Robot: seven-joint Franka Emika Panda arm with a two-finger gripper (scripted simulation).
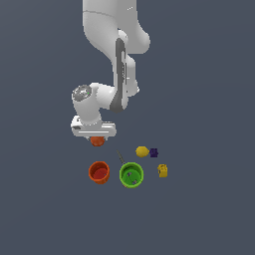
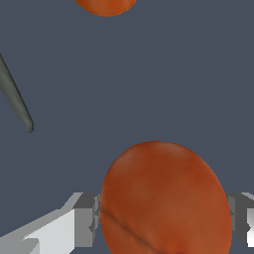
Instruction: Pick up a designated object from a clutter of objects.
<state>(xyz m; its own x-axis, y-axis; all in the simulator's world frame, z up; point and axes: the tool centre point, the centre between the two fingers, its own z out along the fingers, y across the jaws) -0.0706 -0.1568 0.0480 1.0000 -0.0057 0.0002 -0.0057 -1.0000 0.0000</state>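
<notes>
I see the Panda arm (image 1: pixel 117 60) bent low over the counter (image 1: pixel 209 219), its gripper (image 1: pixel 97 141) straddling the orange-red ball (image 1: pixel 97 141). In the wrist view, a finger (image 2: pixel 85 218) sits tight on each side of the ball (image 2: pixel 166 201), so I judge it clamped. Whether it's lifted, I can't tell. The orange-red cup (image 1: pixel 99 172), green cup (image 1: pixel 131 175), lemon (image 1: pixel 142 151) and thin stick (image 1: pixel 120 158) lie nearby.

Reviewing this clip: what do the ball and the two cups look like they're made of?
Ball: matte, mottled orange-red skin with a faint dark crease, more like fruit peel or rubber than metal; no glossy highlight.
Orange-red cup and green cup: flat, saturated single colours and thin even rims suggest plastic. As simulator renders, none of this is certain.
</notes>
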